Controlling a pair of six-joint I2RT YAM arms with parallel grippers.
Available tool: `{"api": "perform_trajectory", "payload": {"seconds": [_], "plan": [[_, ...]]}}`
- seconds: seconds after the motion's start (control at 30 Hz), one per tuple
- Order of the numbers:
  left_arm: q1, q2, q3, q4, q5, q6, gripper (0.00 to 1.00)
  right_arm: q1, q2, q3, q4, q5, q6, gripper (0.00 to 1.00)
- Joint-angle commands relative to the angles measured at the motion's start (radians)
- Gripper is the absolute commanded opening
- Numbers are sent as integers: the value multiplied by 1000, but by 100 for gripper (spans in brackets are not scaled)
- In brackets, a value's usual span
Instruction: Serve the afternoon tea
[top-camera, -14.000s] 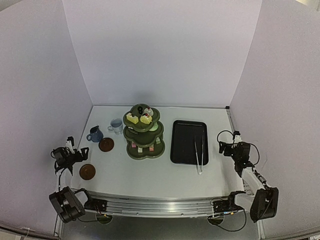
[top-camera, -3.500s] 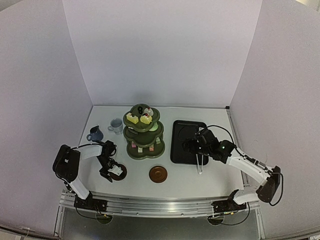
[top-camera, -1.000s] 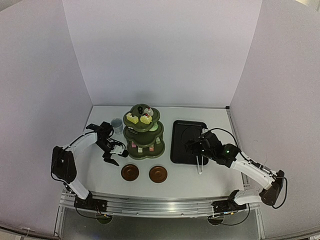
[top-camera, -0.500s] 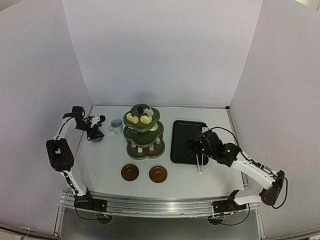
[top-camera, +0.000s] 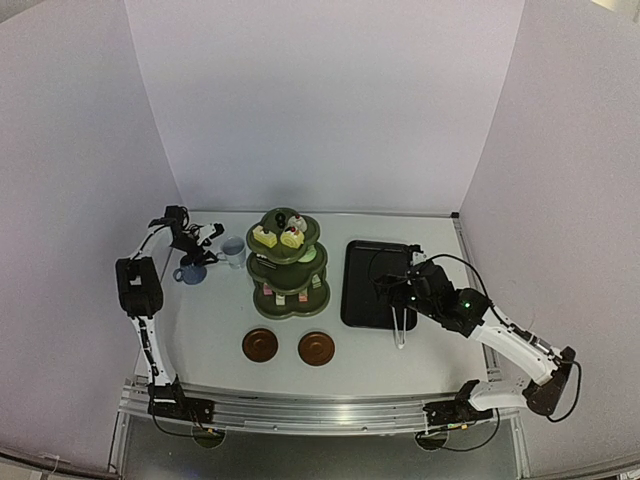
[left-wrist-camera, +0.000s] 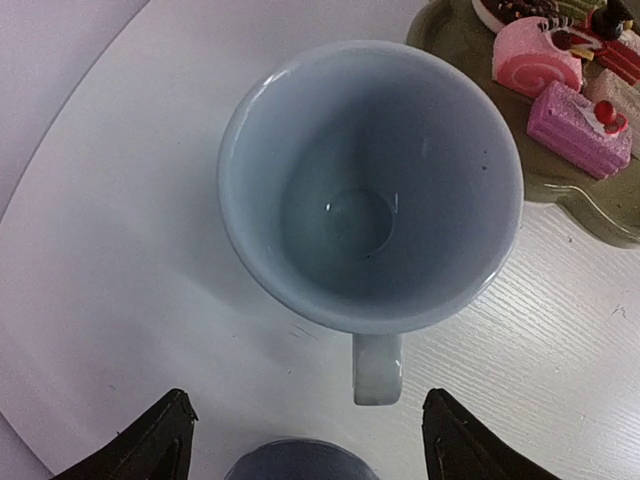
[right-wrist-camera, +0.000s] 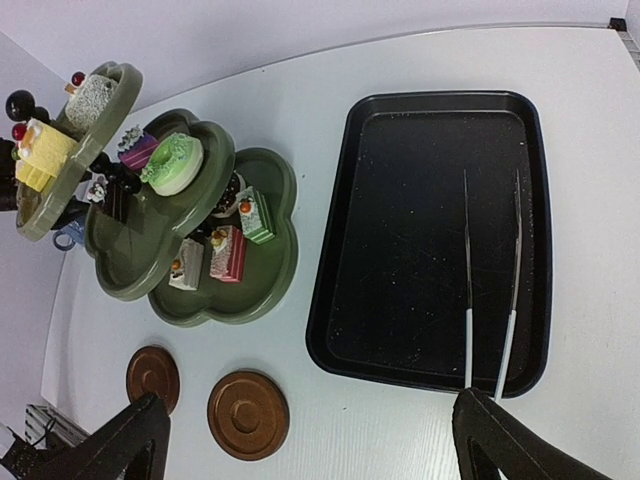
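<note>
In the left wrist view I look straight down into the empty pale mug (left-wrist-camera: 370, 185), its handle (left-wrist-camera: 377, 368) pointing toward me. My left gripper (left-wrist-camera: 306, 400) hangs open above it, fingers either side of the handle and apart from it. The dark blue mug's rim (left-wrist-camera: 300, 462) shows just below. From above, the left gripper (top-camera: 205, 240) is at the back left by the pale mug (top-camera: 233, 250) and blue mug (top-camera: 190, 272). The green stand (top-camera: 288, 262) carries small cakes (right-wrist-camera: 228, 252). Two brown saucers (top-camera: 260, 345) (top-camera: 317, 348) lie in front. My right gripper (top-camera: 392, 290) hovers open and empty over the tray.
A black tray (right-wrist-camera: 400, 300) lies right of the stand with metal tongs (right-wrist-camera: 468, 300) on its right part, handle ends over the near edge. The stand's bottom tier (left-wrist-camera: 590, 215) sits close to the pale mug. White walls close in at the left, back and right.
My left arm has swung from in front of the stand's left side back to the mugs, gripper still open. The right arm has hardly moved.
</note>
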Motion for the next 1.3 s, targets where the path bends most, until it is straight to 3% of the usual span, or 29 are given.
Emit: {"api": "perform_trajectory", "payload": {"seconds": [0.0, 0.1, 0.47, 0.67, 0.93, 1.27], "plan": [[-31, 19, 46, -3, -33, 30, 76, 8, -20, 1, -4, 17, 31, 96], [-37, 20, 29, -7, -24, 41, 73, 7, -21, 3, -9, 16, 36, 96], [-56, 55, 40, -16, -25, 45, 45, 7, -10, 19, -18, 23, 27, 96], [-70, 53, 38, -10, -14, 23, 37, 8, -6, 19, -21, 19, 29, 96], [-84, 57, 53, 12, -39, -35, 1, 7, -22, 15, -24, 22, 34, 96], [-32, -85, 4, -81, 19, -87, 0, 10, -30, 22, -28, 21, 30, 96]]}}
